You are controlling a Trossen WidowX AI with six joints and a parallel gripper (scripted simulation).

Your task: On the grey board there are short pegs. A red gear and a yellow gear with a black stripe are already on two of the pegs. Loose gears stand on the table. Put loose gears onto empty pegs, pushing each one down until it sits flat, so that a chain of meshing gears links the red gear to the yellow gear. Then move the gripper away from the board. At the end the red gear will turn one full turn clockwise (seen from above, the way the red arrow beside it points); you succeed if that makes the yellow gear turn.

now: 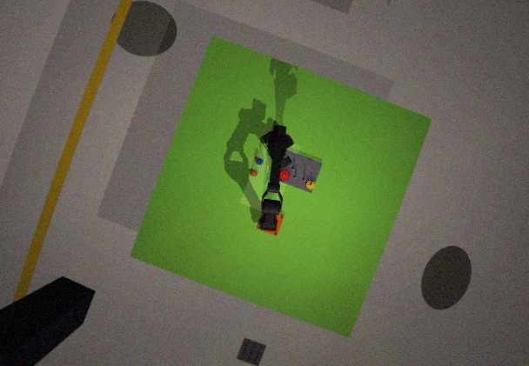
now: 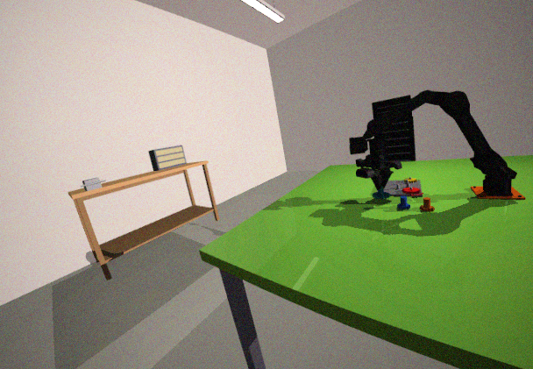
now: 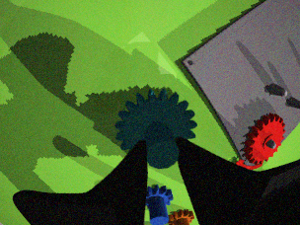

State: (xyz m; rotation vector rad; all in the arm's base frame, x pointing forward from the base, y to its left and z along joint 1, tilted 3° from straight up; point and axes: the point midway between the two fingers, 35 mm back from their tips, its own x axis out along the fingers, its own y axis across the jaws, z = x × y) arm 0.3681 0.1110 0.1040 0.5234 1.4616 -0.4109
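Observation:
My gripper (image 2: 382,186) (image 3: 161,144) is shut on the stem of the dark teal gear (image 2: 380,195) (image 3: 157,115), beside the grey board (image 1: 316,170) (image 2: 417,186) (image 3: 217,69). I cannot tell whether the gear still touches the table. The red gear (image 1: 282,176) (image 2: 411,190) (image 3: 270,138) sits at one board edge, the yellow gear (image 1: 308,185) (image 2: 409,180) at a far corner. Short dark pegs (image 3: 274,89) stand between. A small blue gear (image 1: 259,161) (image 2: 403,204) (image 3: 158,204) and an orange gear (image 1: 253,173) (image 2: 427,205) (image 3: 181,217) stand on the table. The arm hides the teal gear in the top view.
The green table (image 1: 304,252) (image 2: 394,276) carries the arm's orange base plate (image 1: 279,223) (image 2: 482,194). The blue and orange gears stand close together near the held gear. The arm's dark shadow falls across the table around the gears.

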